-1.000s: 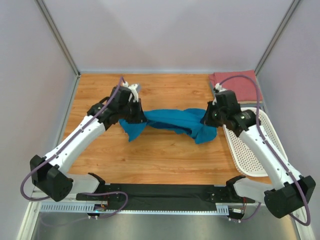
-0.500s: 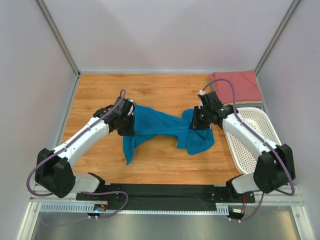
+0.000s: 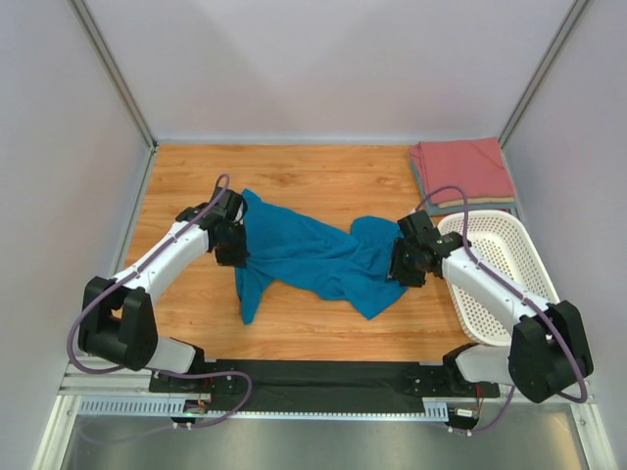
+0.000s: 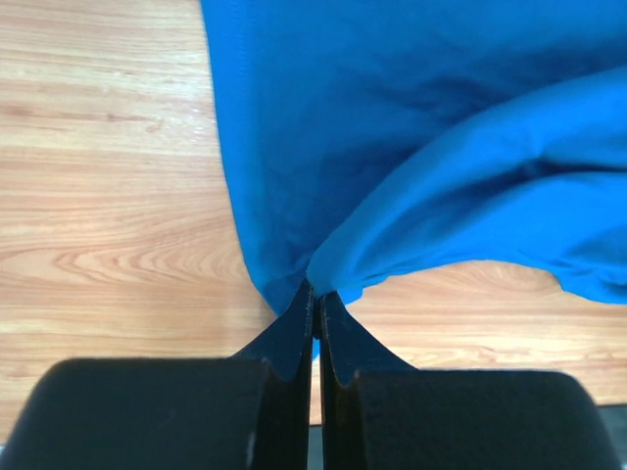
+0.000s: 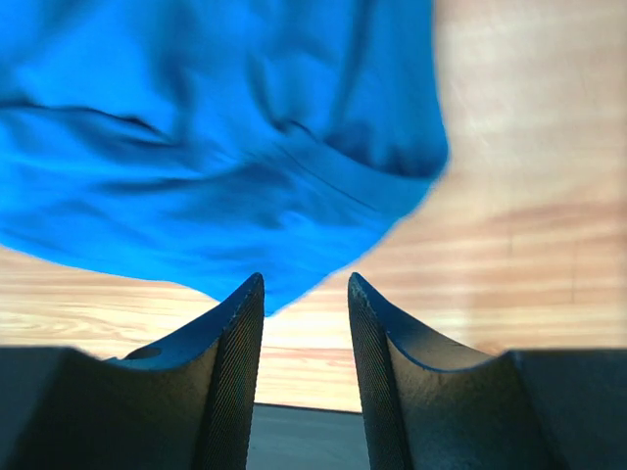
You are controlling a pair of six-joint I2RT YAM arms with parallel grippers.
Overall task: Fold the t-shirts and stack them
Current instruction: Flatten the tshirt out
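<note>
Left tool [image 4: 315, 299] clamped the blue shirt [image 3: 313, 257]; right tool [image 5: 306, 286] gaped, holding nothing, so a one-sided pull could bunch the cloth.

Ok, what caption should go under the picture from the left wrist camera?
The left gripper pinches an edge of the blue t-shirt lying on the wooden table.

teal-blue t-shirt [image 3: 313, 257], salmon-red t-shirt [image 3: 462, 168], white perforated basket [image 3: 500, 286].

Span between left pincer [image 3: 238, 257] and right pincer [image 3: 397, 266] is blocked by teal-blue t-shirt [image 3: 313, 259]; right pincer's outer side is crowded by white basket [image 3: 502, 286].
</note>
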